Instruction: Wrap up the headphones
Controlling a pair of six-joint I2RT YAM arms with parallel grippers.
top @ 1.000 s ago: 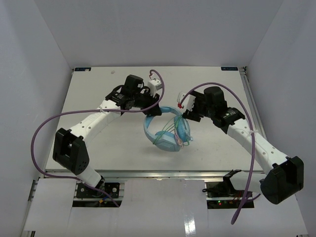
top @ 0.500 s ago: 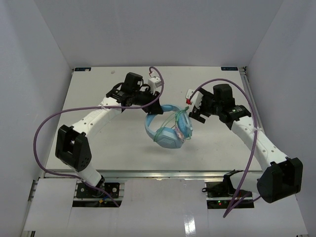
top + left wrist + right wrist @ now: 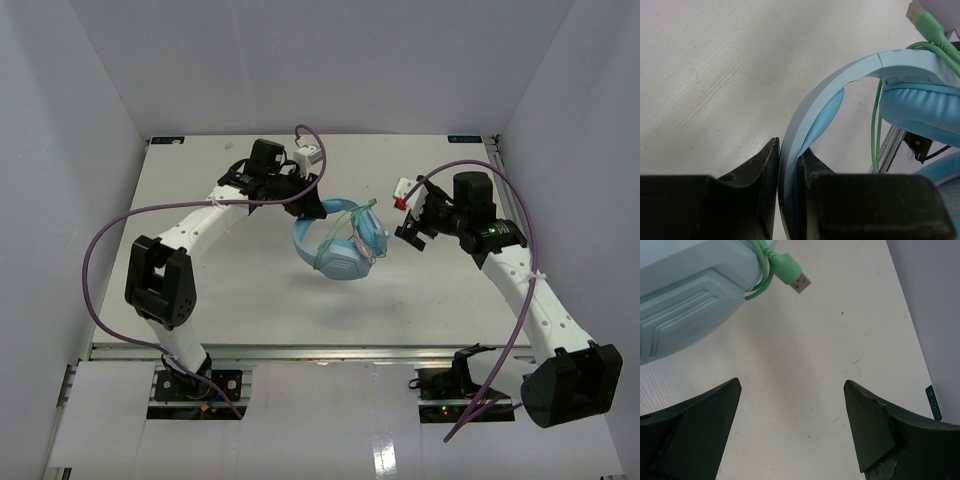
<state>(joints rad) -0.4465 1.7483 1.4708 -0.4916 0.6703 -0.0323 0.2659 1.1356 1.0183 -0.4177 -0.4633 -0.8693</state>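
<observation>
Light-blue headphones (image 3: 342, 250) were located at the centre of the top view, the headband (image 3: 840, 75) pinched by the left gripper (image 3: 788, 152). The right gripper (image 3: 792, 425) was spread wide and empty, beside the green USB plug (image 3: 795, 280). Winding was judged nearly finished; securing the loose plug end would be required next.

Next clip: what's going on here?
The left hand is clamped on the headband of the light blue headphones, holding them near the middle of the table. The thin green cable is looped over the ear cups, with its USB plug poking out. The right hand is open beside them, holding nothing.
</observation>
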